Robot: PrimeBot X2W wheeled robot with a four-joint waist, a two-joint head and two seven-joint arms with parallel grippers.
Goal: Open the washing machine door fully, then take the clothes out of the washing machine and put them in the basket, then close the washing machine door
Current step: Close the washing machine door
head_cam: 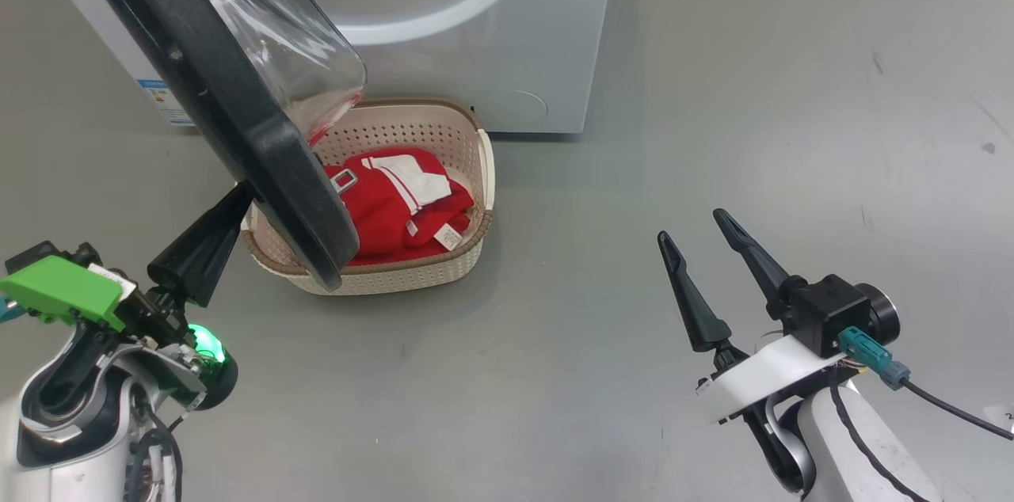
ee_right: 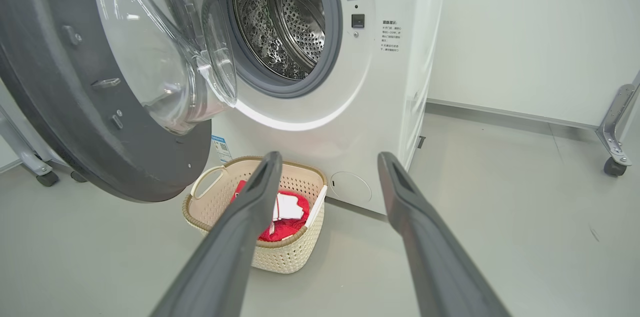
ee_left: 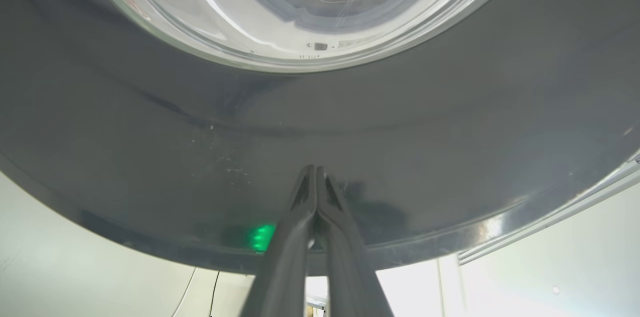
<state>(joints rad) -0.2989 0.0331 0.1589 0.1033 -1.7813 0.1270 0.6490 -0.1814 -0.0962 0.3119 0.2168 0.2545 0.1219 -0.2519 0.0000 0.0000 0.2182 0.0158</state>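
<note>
While left gripper (ee_left: 316, 169), fingers together, touches washing machine door (head_cam: 238, 90) at its black rim, right gripper (head_cam: 690, 225) hovers w/ fingers apart; clothes (head_cam: 388, 209) lie in basket (head_cam: 396, 276).

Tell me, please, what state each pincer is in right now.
Left pincer: shut, empty, tips at the door.
Right pincer: open, empty.
</note>
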